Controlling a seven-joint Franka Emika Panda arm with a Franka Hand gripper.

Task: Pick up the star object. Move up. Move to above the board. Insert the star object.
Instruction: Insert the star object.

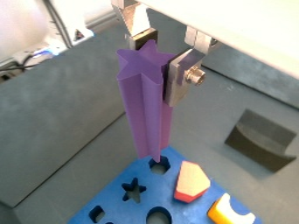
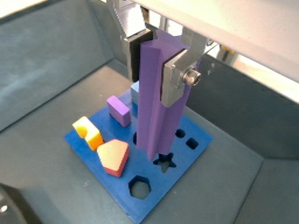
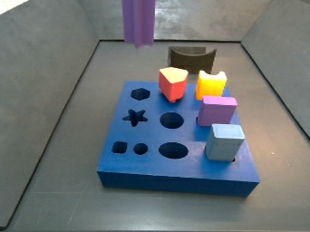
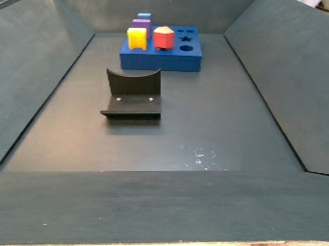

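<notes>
Blue board on the dark floor, fixture well apart from it, gripper above the board with fingers clamped on the purple star object, hanging upright over the holes

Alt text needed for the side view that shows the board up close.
A purple star object hangs from the top edge, its holder out of frame, above a blue board with shaped holes. Red, yellow, purple and grey blocks stand along one side.

Text on star object: none readable.
Text on board: none; plain blue, cut-out holes only.
Gripper, closed on star object above board: no label or brand legible.
Fixture: unmarked.
</notes>
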